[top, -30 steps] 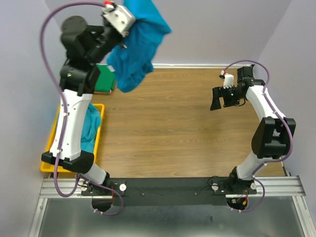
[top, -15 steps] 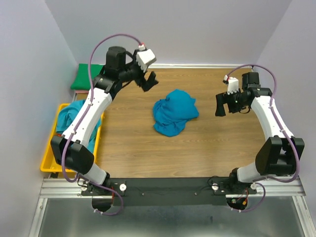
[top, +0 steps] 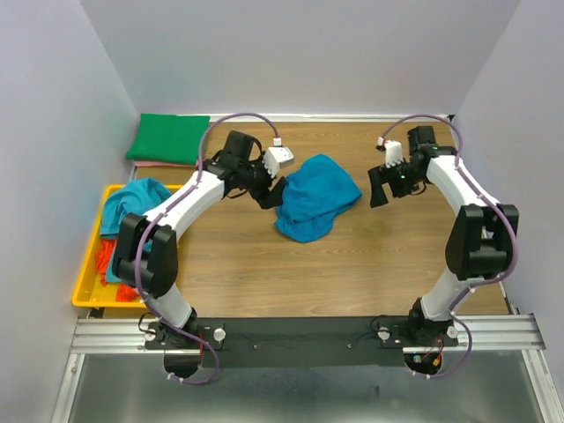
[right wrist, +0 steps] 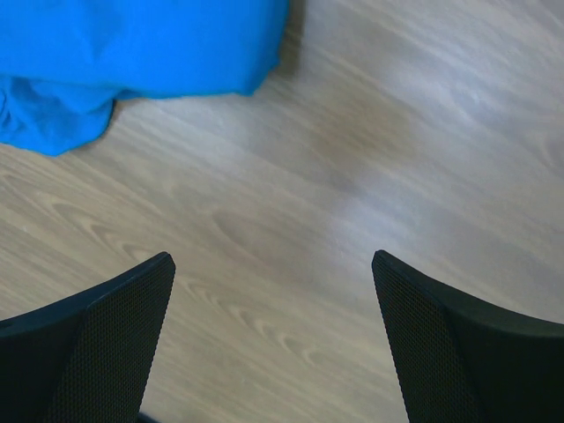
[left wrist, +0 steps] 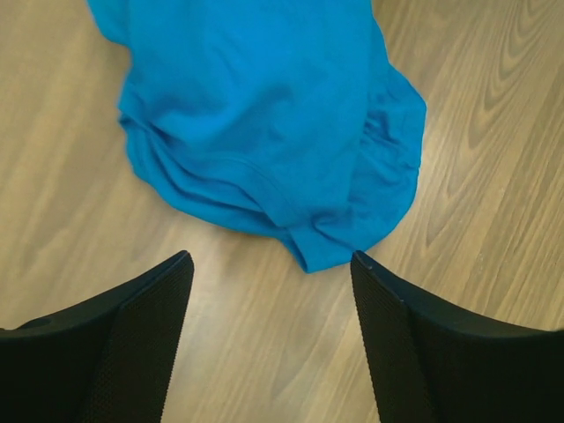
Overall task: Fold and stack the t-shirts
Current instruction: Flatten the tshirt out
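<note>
Centrally on the far half of the wooden table (top: 352,264): a blue t-shirt (top: 315,196), unfolded, crumpled into a loose heap and lying flat on the wood. No stack begun around it.

Just left of the heap, the left gripper (top: 271,192), low over the table, spread wide and holding nothing. Seen from the left wrist, two black fingers (left wrist: 132,344) well apart at the bottom of the frame, bare wood beneath them. Beyond them the blue t-shirt (left wrist: 264,115) filling the upper part, its lowest fold hanging down to about the level of the fingertips, inside the gap and clear of the left finger but meeting the tip of the right one in that view. Cannot tell how high above the cloth.

To the right of the heap, near but apart from it, the right gripper (top: 381,188), likewise spread and empty. From the right wrist, fingers (right wrist: 88,344) wide at the lower corners, plain wood between them, and only an edge of the blue t-shirt (right wrist: 132,44) showing at the top left.

Along the left edge of the table, a yellow bin (top: 84,282). Inside it, a bunched teal garment (top: 132,198) at the far end and some orange-red cloth (top: 110,260) nearer. Past the bin, in the far left corner, a folded green garment (top: 169,138), lying flat.
</note>
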Motion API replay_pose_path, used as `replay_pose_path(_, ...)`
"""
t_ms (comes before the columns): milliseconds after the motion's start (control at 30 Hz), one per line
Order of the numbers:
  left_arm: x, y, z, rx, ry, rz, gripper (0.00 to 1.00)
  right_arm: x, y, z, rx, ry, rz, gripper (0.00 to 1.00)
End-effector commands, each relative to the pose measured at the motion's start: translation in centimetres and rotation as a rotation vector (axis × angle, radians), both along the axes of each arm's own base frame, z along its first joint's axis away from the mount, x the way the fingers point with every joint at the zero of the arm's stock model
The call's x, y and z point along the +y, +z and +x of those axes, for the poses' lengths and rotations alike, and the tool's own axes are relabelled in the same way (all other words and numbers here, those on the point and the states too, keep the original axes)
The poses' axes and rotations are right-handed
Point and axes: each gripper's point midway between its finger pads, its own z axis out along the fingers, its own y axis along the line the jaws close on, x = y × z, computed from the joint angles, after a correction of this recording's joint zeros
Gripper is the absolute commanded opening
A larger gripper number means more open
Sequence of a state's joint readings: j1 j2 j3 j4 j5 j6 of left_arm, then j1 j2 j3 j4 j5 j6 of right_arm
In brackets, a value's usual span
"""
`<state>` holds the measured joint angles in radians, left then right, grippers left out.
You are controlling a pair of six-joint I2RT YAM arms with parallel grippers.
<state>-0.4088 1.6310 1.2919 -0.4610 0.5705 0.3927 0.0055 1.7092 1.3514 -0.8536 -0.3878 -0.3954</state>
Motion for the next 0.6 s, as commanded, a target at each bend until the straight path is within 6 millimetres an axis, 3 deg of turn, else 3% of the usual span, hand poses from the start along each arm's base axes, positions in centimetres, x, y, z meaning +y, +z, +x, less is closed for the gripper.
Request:
replay_pose_path(0,-0.5,-4.8,-0.8,0.129,0.019,0.036,0.76,2.8,-0.8,3.1,-0.074,0.062,-0.037,1.0)
replay_pose_path(100,-0.6,-7.2,-0.7,0.193,0.04,0.048,0.74,3.7,-2.7,4.5,-0.063,0.049,-0.044,0.99)
replay_pose_path(267,-1.1,-10.6,-2.3,0.316,0.013,0.06,0.68,4.6,-5.3,6.0,-0.051,0.03,-0.059,0.96)
replay_pose_path(367,-1.0,-11.7,-2.7,0.343,0.016,0.068,0.65,5.1,-5.9,6.7,-0.062,0.012,-0.068,0.9)
replay_pose_path(433,-1.1,-12.6,-2.9,0.38,0.014,0.069,0.6,5.6,-6.4,7.2,-0.066,0.003,-0.061,0.79)
replay_pose_path(533,-1.8,-13.0,-3.7,0.437,-0.028,0.045,0.4,6.0,-6.2,8.0,-0.077,-0.007,-0.053,0.61)
replay_pose_path(567,-1.9,-12.8,-3.8,0.441,-0.04,0.037,0.27,6.0,-6.0,8.1,-0.083,-0.008,-0.051,0.56)
